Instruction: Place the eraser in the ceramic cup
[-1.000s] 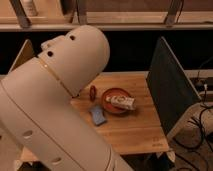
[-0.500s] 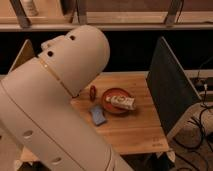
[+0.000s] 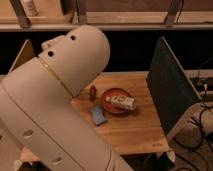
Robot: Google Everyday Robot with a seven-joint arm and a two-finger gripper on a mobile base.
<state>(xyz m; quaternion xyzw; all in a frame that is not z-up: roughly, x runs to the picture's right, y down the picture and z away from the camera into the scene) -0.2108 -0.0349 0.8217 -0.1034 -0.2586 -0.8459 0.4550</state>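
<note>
A small flat blue block point(image 3: 98, 115), which may be the eraser, lies on the wooden table point(image 3: 135, 130) just left of a wide red-orange bowl point(image 3: 111, 94). The small pale ceramic cup is out of view, possibly hidden behind my arm. My gripper is not in view. Only my large white arm point(image 3: 55, 100) shows, and it covers the left half of the picture.
A white packet point(image 3: 122, 102) lies in the red-orange bowl. A small reddish-brown object point(image 3: 93, 91) stands by the arm's edge. A dark grey panel point(image 3: 167, 92) stands at the table's right side, with cables point(image 3: 200, 130) beyond it. A shelf point(image 3: 125, 22) runs along the back.
</note>
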